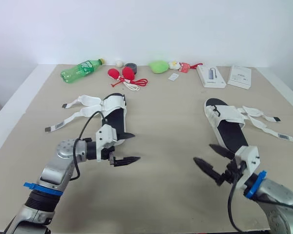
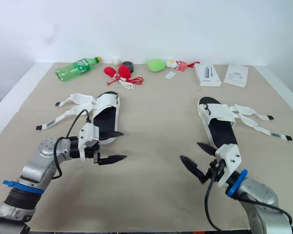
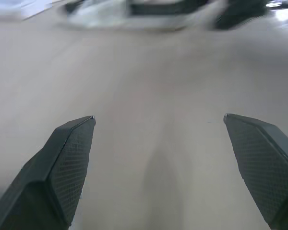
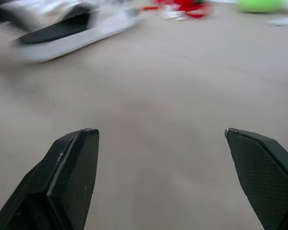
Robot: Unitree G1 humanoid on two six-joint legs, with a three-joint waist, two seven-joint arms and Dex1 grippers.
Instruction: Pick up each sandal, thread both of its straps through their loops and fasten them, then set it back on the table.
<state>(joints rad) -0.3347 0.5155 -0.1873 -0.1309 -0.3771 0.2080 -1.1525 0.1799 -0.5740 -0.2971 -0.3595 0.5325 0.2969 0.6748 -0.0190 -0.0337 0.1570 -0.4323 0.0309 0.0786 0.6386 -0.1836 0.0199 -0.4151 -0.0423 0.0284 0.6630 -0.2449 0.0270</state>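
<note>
Low over the counter's (image 1: pixel 166 126) near side, the left gripper (image 1: pixel 129 147) and right gripper (image 1: pixel 203 152) hang wide open and empty, just short of the left sandal (image 1: pixel 115 116) and right sandal (image 1: pixel 225 123) lying flat beyond them, straps unfastened and splayed outward.

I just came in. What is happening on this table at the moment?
The robot is about to start on two sandals, and neither is picked up yet. The left sandal and the right sandal lie on the table, their straps undone and spread out sideways. The left hand is open by the near end of the left sandal; the right hand is open by the right sandal. Both hold nothing.
</note>
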